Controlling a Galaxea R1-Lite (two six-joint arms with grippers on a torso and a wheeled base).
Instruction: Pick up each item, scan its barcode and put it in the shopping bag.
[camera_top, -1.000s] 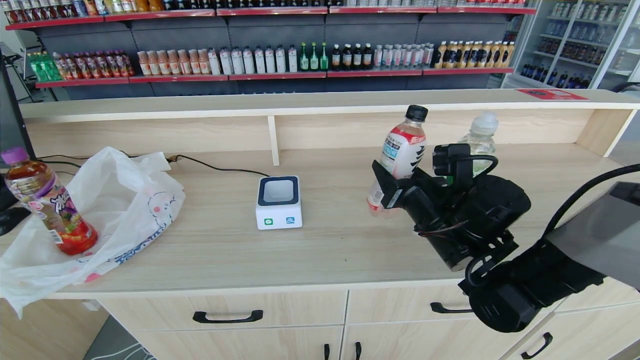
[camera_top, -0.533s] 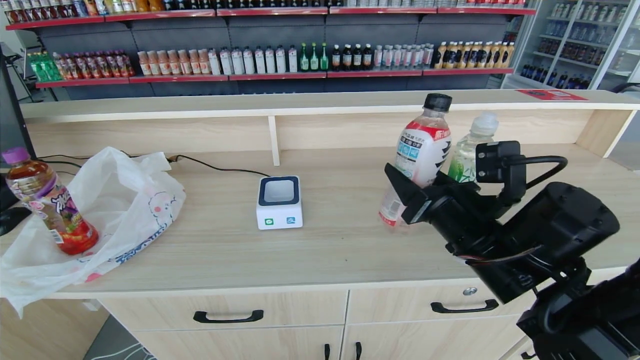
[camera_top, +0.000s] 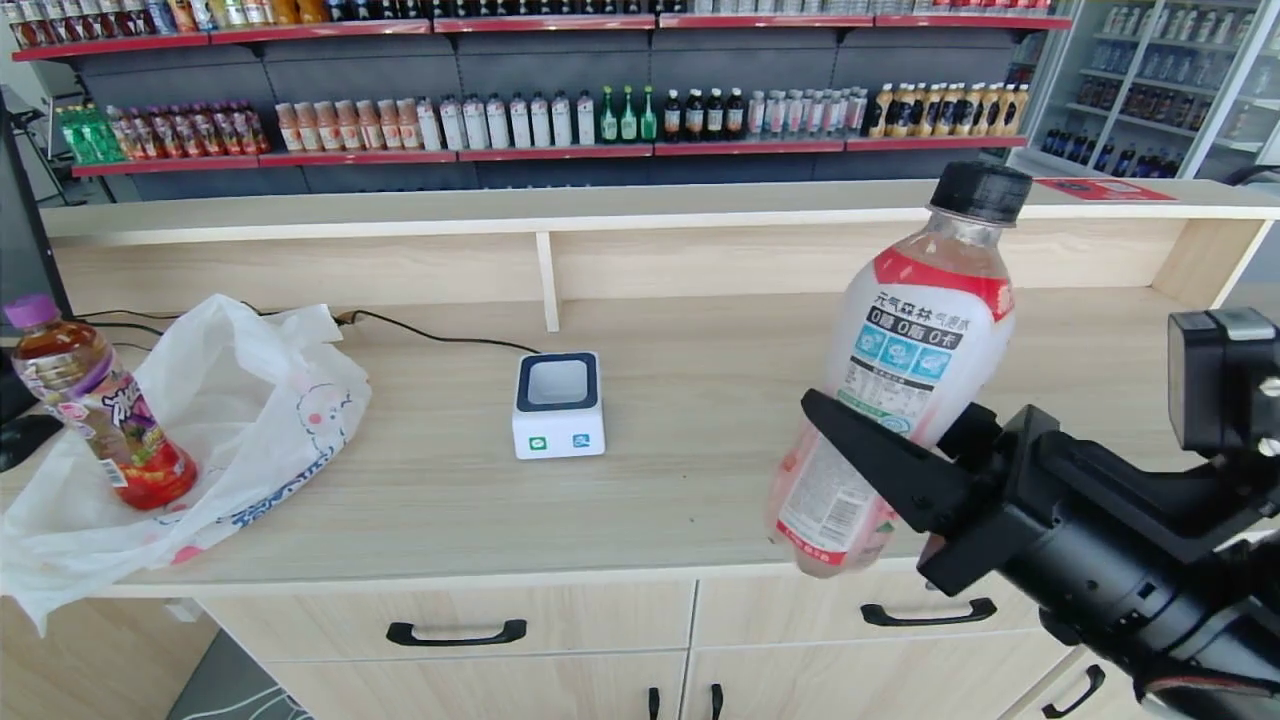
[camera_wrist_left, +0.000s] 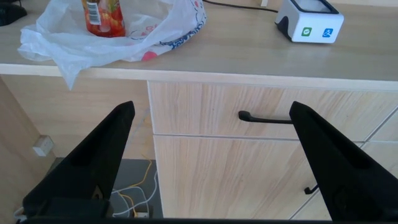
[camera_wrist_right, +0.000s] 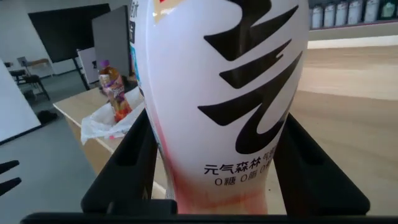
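Overhead, barcode (camera_top: 818, 510) on bottle (camera_top: 905, 350), wrist-close, right pincer (camera_wrist_right: 217, 162) clamping

printed label and barcode on bottle (camera_top: 905, 350); two icons on scanner (camera_top: 558, 405)

Nearby drink bottles: two, one pink-labelled bottle (camera_top: 900, 370) and one red tea bottle (camera_top: 95, 405). Shopping bag (camera_top: 250, 420): one. Barcode scanner (camera_top: 557, 403): one. Cable (camera_top: 440, 335) on the counter (camera_top: 700, 480): one. Cabinet handles (camera_top: 455, 632) below the counter: five. Shelf bottles (camera_top: 540, 118) behind: too many to count.
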